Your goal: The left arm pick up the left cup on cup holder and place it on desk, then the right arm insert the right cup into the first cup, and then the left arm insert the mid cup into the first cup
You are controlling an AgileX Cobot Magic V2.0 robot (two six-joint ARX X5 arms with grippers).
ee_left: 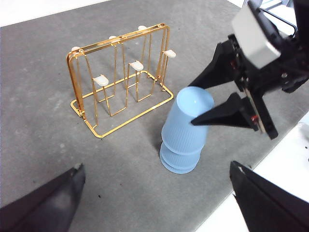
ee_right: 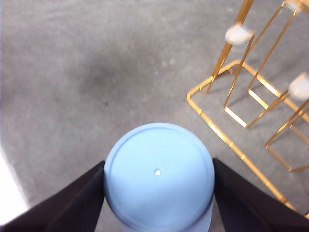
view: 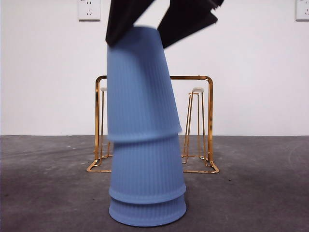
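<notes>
Across the front view, you see a stack of blue cups (view: pixel 146 193) standing mouth-down on the dark grey table (view: pixel 251 193), with the top cup (view: pixel 140 82) tilted and only partly seated over the ones below. Your right pincer (view: pixel 157 21) comes down from above, its black jaws clamped on that top cup's base end. Behind the stack stands the gold cup holder (view: pixel 203 121), its prongs bare.

From the left wrist view, your left pincer (ee_left: pixel 154 193) hangs well above the table (ee_left: pixel 38 72) with its jaws spread wide apart, holding nothing. The right pincer (ee_left: pixel 205 99) grips the top cup (ee_left: pixel 190 121) just beside the cup holder (ee_left: pixel 120 82).

Over the right wrist view, you look straight down on the top cup's (ee_right: pixel 158 174) round base, with a jaw pressed against either side. The cup holder (ee_right: pixel 231 87) sits near it on the table (ee_right: pixel 72 72).
</notes>
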